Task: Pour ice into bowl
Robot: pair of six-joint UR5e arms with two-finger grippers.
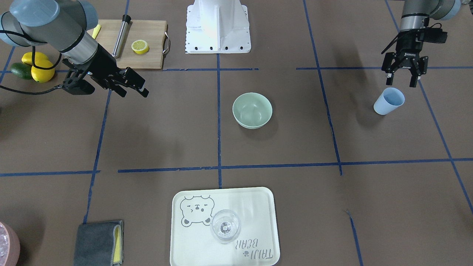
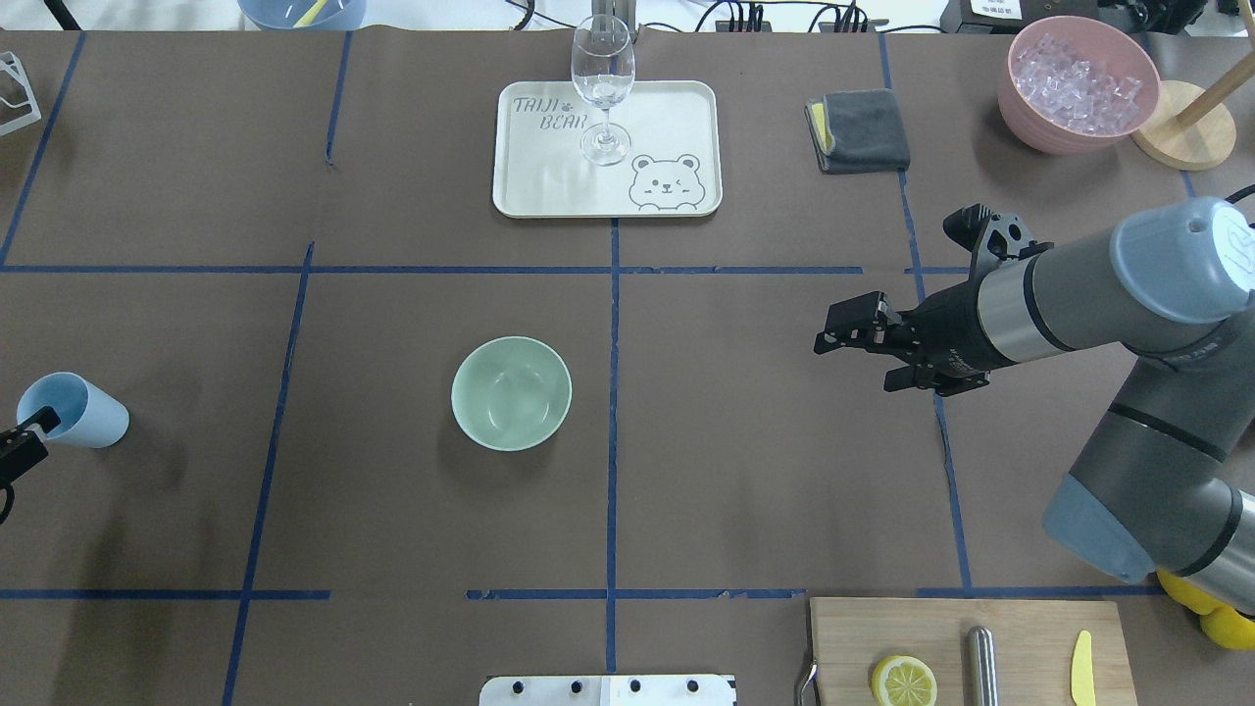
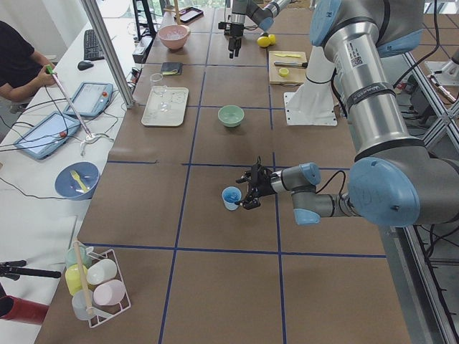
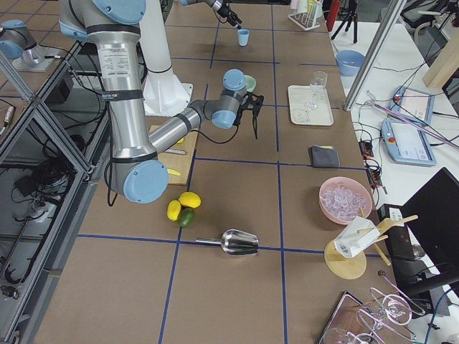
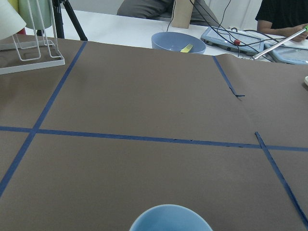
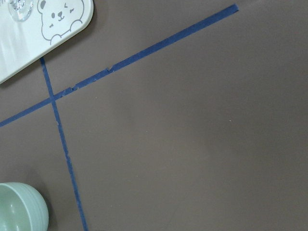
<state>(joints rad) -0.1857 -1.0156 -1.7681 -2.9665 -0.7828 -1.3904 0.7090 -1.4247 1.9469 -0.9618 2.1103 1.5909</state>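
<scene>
Base plate [image 2: 608,689]: seen at the near edge of the overhead view, white, with most of it cut off by the frame.
Left gripper [image 1: 401,79]: jaws spread apart and nothing held. It is placed just beside the blue cup [image 2: 72,410] and is mostly cut off by the overhead view's left edge. Whether a finger touches the rim cannot be told.
Blue cup: stood mouth-up near the table's [image 2: 745,490] left edge. Only its rim is caught by the left wrist camera, and its contents cannot be made out.
Open room, left: bare brown paper is seen between cup and bowl [image 2: 511,392], crossed by one blue tape line.
Bowl: set just left of the centre tape line and touched by nothing, with bare table on every side.
Tray [image 2: 529,196]: laid at the far edge beyond the bowl, with a wine glass [image 2: 602,78] stood on it.
Open room, right: a wide bare stretch is seen between the bowl and the right gripper [image 1: 133,91].
Right gripper: jaws parted and nothing between them. It is held above the table, well apart from the bowl.
Grey cloth [image 2: 863,129]: folded, between the tray and the pink container [image 2: 1025,108].
Ice [image 2: 1079,74]: heaped in the pink container at the far right corner, well apart from the bowl.
Cutting board [image 2: 1020,628]: cut off by the near edge, with a lemon half [image 2: 903,680] laid on it.
Lemons [image 2: 1230,623]: partly hidden under the right arm.
</scene>
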